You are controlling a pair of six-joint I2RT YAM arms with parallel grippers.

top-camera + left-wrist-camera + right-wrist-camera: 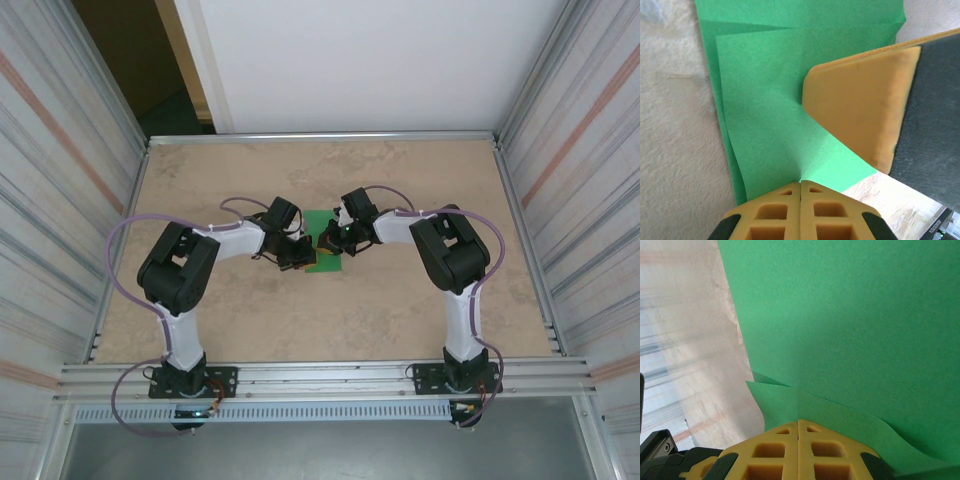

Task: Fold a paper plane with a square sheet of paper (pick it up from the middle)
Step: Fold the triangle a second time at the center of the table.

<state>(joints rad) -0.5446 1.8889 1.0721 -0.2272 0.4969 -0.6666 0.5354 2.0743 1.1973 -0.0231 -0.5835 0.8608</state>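
Left claw [800,182]: jaws shut tight with no gap. The tip rests on the near edge of the paper [765,100], where a faint crease runs up to it. I cannot tell if a layer is nipped.
Right claw [798,421]: also closed hard, with the tip down on the green sheet by an overlapping flap. From the left wrist, one pad [860,110] seems to lie flat on the sheet.
Paper: lies in the middle of the table [400,310], between the two claws and partly under them.
Done: at least one fold is in, since one layer lies over another with both edges showing.
Left: nearly everything, I judge. There is no pointed nose, no lengthwise creases and no wings yet.
Stage: early, likely pressing a crease flat.
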